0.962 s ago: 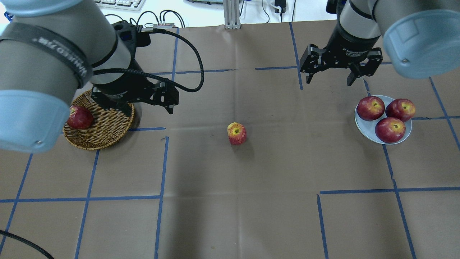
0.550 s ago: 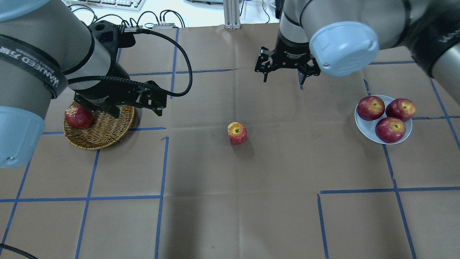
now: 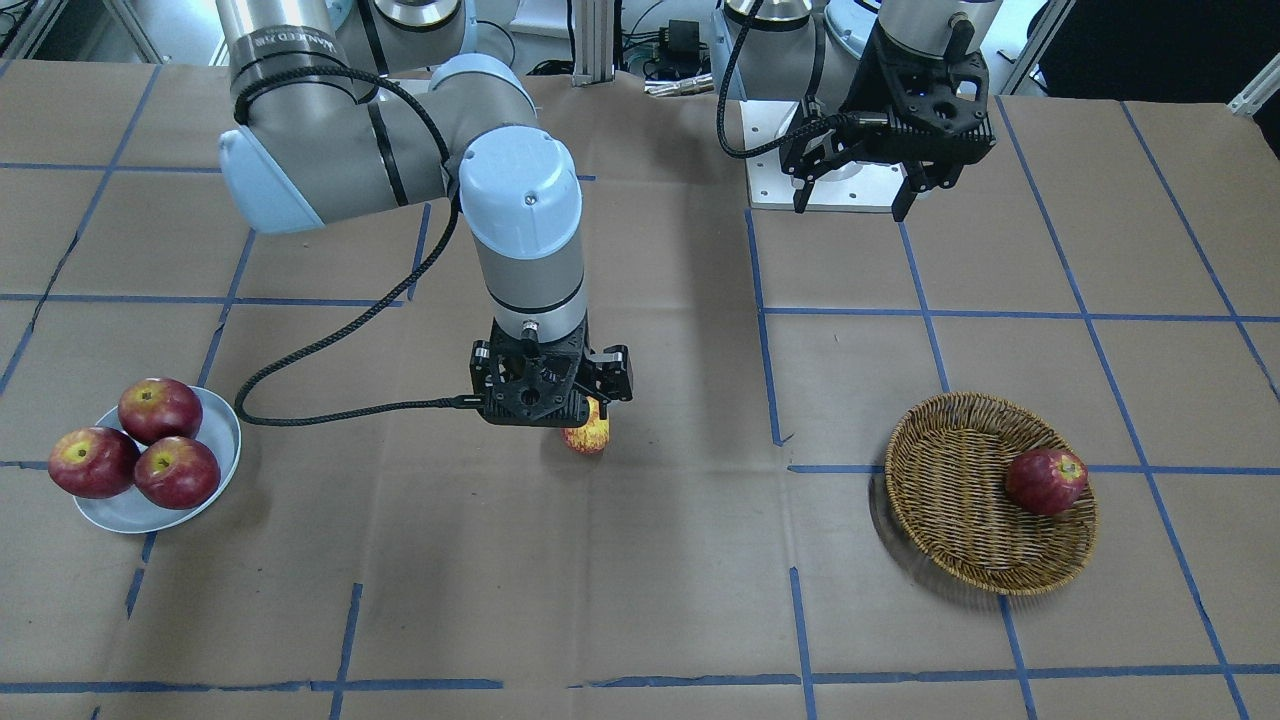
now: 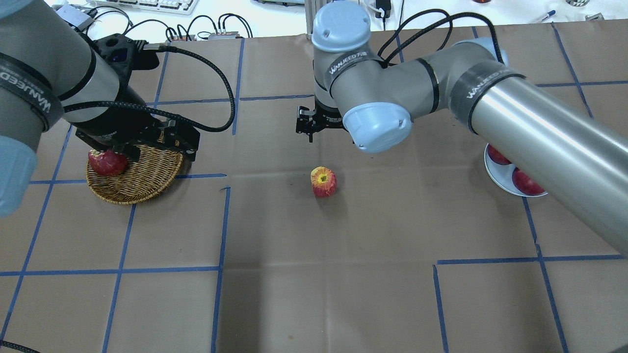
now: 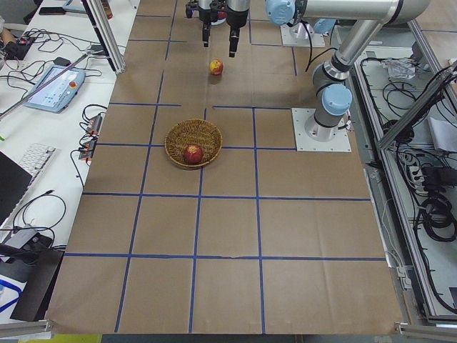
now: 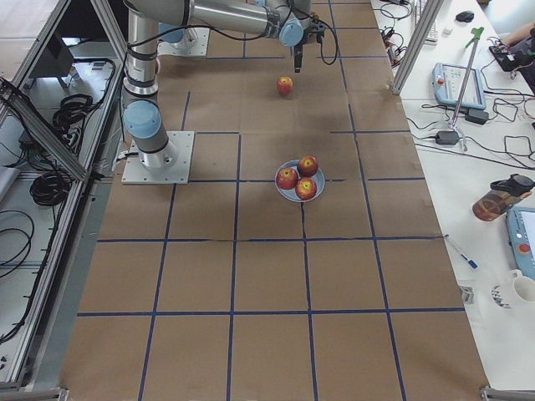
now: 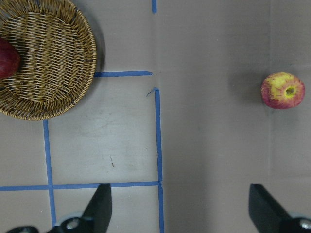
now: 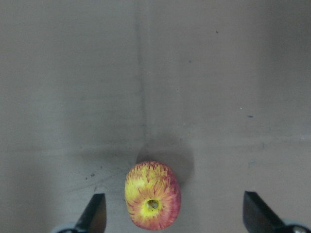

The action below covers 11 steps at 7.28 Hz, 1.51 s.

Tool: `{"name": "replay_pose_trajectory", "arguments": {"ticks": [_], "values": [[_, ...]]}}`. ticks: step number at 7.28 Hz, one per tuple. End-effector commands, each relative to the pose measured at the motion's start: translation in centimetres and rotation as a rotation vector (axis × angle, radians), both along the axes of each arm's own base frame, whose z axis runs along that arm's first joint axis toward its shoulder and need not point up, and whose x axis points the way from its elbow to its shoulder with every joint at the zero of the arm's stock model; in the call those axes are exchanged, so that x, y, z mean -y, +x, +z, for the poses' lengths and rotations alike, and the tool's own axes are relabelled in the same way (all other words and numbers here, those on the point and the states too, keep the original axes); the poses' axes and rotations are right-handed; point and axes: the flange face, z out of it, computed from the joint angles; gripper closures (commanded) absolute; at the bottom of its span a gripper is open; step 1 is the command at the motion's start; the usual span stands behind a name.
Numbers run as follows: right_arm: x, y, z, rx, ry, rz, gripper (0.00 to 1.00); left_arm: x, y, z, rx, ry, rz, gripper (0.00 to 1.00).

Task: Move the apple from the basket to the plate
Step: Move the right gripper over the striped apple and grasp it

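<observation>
Right wrist-mounted view: the yellow-streaked red apple (image 8: 153, 196), on the table (image 3: 640, 580) between brown wicker basket (image 3: 950, 470) and pale blue-grey plate (image 3: 120, 517), is now overhung by the right gripper (image 3: 548, 400) (wide open, empty), swung across for a likely pickup.

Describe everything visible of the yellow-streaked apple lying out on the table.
The apple is red streaked with yellow, smooth-skinned, with a yellow stem hollow facing up. It stands upright on the brown paper near the table's middle. Only the paper touches it; the right gripper hangs open above it, clear of it.
</observation>
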Motion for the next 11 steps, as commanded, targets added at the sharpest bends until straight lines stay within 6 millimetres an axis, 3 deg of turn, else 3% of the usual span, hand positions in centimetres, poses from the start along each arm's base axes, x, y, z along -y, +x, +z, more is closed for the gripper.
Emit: {"name": "replay_pose_trajectory", "arguments": {"ticks": [1, 3, 7, 9, 11], "values": [[-2.5, 0.2, -6.2, 0.024, -0.058, 0.016, 0.00, -0.7, 0.1, -1.7, -0.002, 0.029, -0.002, 0.01], [-3.7, 1.1, -8.8, 0.020, -0.046, 0.036, 0.00, -0.7, 0.1, -1.8, -0.002, 0.028, -0.002, 0.01], [-3.7, 1.8, -12.3, 0.011, -0.015, 0.019, 0.00, -0.7, 0.2, -2.1, -0.002, 0.032, 0.000, 0.01], [-3.6, 1.7, -12.2, 0.009, -0.016, 0.017, 0.41, -0.7, 0.2, -2.1, -0.002, 0.034, 0.000, 0.01], [-3.2, 1.6, -11.3, 0.014, -0.031, 0.014, 0.50, -0.7, 0.2, -2.1, -0.002, 0.034, 0.000, 0.01]]}}
